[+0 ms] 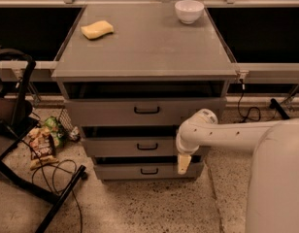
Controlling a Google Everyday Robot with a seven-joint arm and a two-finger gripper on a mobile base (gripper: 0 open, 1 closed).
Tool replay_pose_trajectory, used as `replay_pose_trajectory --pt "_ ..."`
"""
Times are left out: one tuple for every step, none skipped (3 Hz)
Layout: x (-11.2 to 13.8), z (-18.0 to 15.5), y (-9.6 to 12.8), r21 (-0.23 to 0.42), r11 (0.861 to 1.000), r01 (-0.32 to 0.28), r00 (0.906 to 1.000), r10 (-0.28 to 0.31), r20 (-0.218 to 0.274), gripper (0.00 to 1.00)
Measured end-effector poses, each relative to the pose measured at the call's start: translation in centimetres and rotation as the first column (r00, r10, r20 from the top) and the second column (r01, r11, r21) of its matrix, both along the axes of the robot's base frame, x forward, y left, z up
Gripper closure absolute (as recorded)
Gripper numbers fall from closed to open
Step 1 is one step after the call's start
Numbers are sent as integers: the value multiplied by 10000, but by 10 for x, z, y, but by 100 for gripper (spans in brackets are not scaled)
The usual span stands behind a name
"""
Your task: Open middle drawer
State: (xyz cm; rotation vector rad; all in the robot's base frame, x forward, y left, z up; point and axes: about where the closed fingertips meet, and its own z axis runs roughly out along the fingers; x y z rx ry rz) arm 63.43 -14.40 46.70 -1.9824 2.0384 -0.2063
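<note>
The grey cabinet (144, 47) has three drawers stacked down its front. The middle drawer (115, 147) is a low grey panel with a small black bar handle (147, 146) at its centre and a dark gap above it. My gripper (183, 163) hangs from the white arm (222, 132), which reaches in from the right. The gripper is in front of the right end of the middle and bottom drawer fronts, to the right of the handle and slightly below it. It holds nothing that I can see.
The taller top drawer (106, 113) and the low bottom drawer (115, 171) flank the middle one. A yellow sponge (97, 29) and a white bowl (189, 10) sit on the cabinet top. A black stand (23, 178), cables and snack bags (42, 142) lie on the floor at left.
</note>
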Motion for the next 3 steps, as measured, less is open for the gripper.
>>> replay_pose_trajectory --pt "20 -18 6 -5 10000 100 9997 -100 -223 0" --pt "29 -37 10 -37 9998 199 9986 -200 -491 16" --pt "33 -44 11 -61 9997 251 9978 -254 -611 40"
